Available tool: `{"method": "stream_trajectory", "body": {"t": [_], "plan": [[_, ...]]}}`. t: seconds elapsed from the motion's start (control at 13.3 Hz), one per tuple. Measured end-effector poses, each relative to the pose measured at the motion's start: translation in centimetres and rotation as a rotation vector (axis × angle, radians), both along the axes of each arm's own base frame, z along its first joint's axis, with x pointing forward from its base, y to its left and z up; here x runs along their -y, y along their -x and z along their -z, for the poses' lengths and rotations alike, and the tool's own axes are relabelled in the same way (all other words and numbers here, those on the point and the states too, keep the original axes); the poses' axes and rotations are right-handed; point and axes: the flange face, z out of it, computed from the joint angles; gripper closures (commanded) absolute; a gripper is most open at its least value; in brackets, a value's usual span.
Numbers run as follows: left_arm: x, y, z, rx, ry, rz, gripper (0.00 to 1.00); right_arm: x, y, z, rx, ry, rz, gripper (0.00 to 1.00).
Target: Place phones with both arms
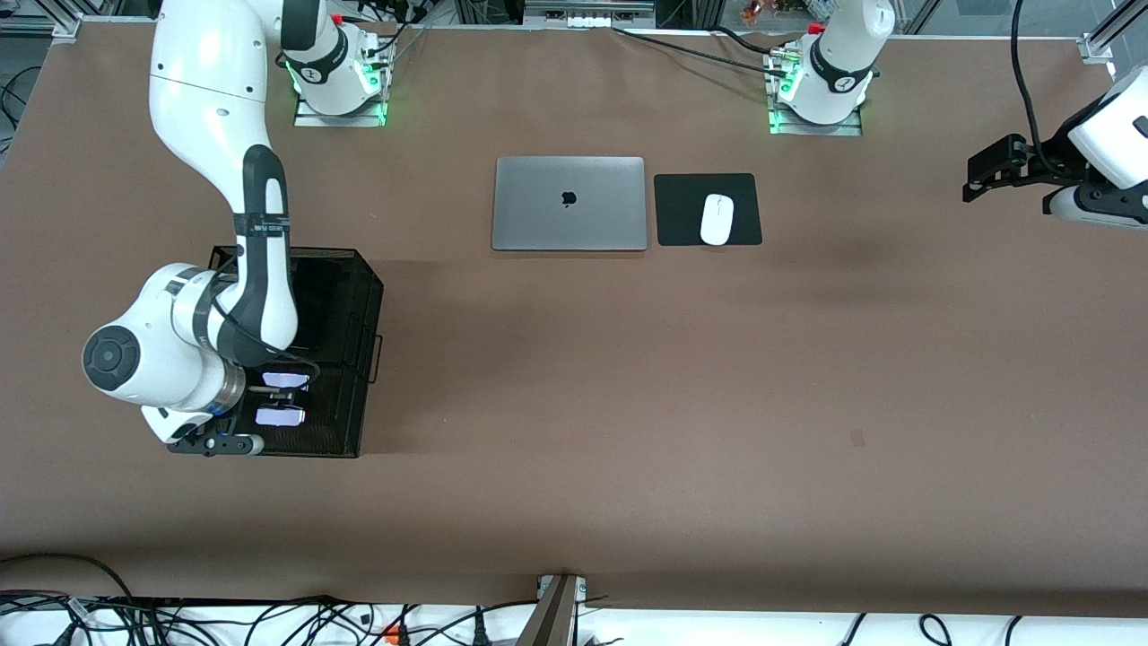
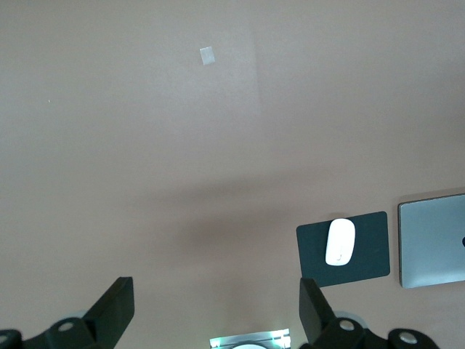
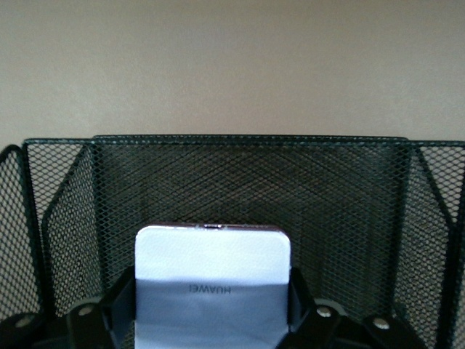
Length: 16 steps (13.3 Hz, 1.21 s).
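My right gripper (image 1: 282,399) is inside a black mesh basket (image 1: 345,278) at the right arm's end of the table. It is shut on the pale lavender-white phone (image 1: 280,416). In the right wrist view the phone (image 3: 213,280) sits between the two fingers (image 3: 120,305), with the basket's mesh wall (image 3: 240,189) around it. My left gripper (image 1: 987,175) is open and empty, up over bare table at the left arm's end, and its jaws stand wide apart in the left wrist view (image 2: 214,309). The two black phones are not in view.
A shut grey laptop (image 1: 569,203) lies mid-table near the robot bases. Beside it, toward the left arm's end, a white mouse (image 1: 717,219) sits on a black pad (image 1: 682,211). The mouse (image 2: 340,241) and laptop (image 2: 436,240) also show in the left wrist view.
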Motion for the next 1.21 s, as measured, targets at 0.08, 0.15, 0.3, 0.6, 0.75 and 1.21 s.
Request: {"method": "stream_trajectory", "body": {"t": [0.08, 0.15, 0.3, 0.6, 0.75, 1.21], "plan": [[0.0, 0.0, 0.0, -0.001, 0.000, 0.000, 0.00, 0.2, -0.1, -0.4, 0.001, -0.005, 0.003, 0.00], [0.0, 0.0, 0.1, -0.001, 0.000, -0.001, 0.00, 0.4, -0.1, -0.9, -0.001, -0.011, 0.005, 0.00], [-0.1, 0.0, 0.1, -0.001, 0.000, -0.001, 0.00, 0.7, -0.2, -1.7, 0.004, -0.021, 0.008, 0.00], [-0.1, -0.1, 0.1, -0.002, 0.000, -0.002, 0.00, 0.7, -0.2, -2.5, 0.013, -0.028, 0.008, 0.00], [-0.2, -0.1, 0.1, -0.002, 0.000, -0.003, 0.00, 0.7, -0.2, -2.6, 0.012, -0.029, 0.007, 0.00], [-0.5, -0.1, 0.2, -0.003, 0.000, -0.008, 0.00, 3.8, 0.8, -13.9, -0.140, -0.062, 0.015, 0.00]]}}
